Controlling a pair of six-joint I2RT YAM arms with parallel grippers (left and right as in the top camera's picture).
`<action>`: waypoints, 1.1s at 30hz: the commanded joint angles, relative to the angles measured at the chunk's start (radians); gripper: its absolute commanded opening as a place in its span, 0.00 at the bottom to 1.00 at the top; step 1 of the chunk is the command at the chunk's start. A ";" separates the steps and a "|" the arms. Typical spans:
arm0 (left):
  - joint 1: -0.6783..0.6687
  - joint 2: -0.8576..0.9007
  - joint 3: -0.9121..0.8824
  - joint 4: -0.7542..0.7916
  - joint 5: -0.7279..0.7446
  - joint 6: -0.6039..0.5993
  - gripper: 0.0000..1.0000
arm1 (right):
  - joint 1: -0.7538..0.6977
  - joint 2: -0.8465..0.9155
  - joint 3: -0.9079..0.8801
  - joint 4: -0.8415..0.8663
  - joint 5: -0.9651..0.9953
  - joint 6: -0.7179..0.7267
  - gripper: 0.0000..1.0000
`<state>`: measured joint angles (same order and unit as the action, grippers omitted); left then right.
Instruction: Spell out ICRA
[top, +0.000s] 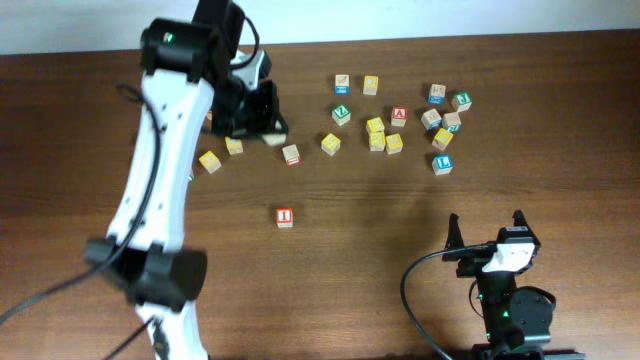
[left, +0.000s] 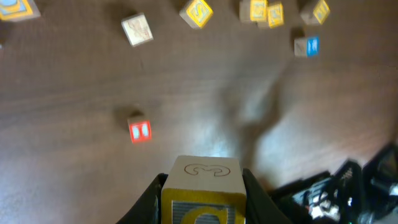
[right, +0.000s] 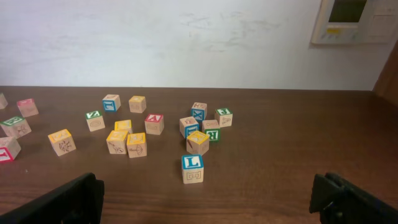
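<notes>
- Currently, left gripper (top: 268, 132): fingers clamped on yellow block (left: 204, 186), near far edge.
- Right gripper (top: 485, 222): fingers wide, near front-right corner.
- Red I block (top: 285, 217): alone, mid-bench.
- Other blocks (top: 376, 126): scattered along far edge.

L tool (left: 203, 198) clamped, R tool (top: 486, 225) spread
</notes>
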<state>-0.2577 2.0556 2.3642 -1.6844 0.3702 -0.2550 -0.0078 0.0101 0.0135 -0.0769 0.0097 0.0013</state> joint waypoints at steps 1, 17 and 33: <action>-0.035 -0.148 -0.283 -0.004 -0.031 0.026 0.25 | -0.006 -0.006 -0.008 -0.003 0.009 0.011 0.98; -0.288 -0.174 -0.948 0.660 -0.276 -0.253 0.28 | -0.006 -0.006 -0.008 -0.003 0.009 0.011 0.98; -0.345 -0.170 -0.993 0.710 -0.218 -0.370 0.60 | -0.006 -0.006 -0.008 -0.003 0.009 0.011 0.98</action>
<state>-0.5812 1.8793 1.4139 -1.0096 0.1913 -0.5484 -0.0078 0.0109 0.0135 -0.0769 0.0097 0.0017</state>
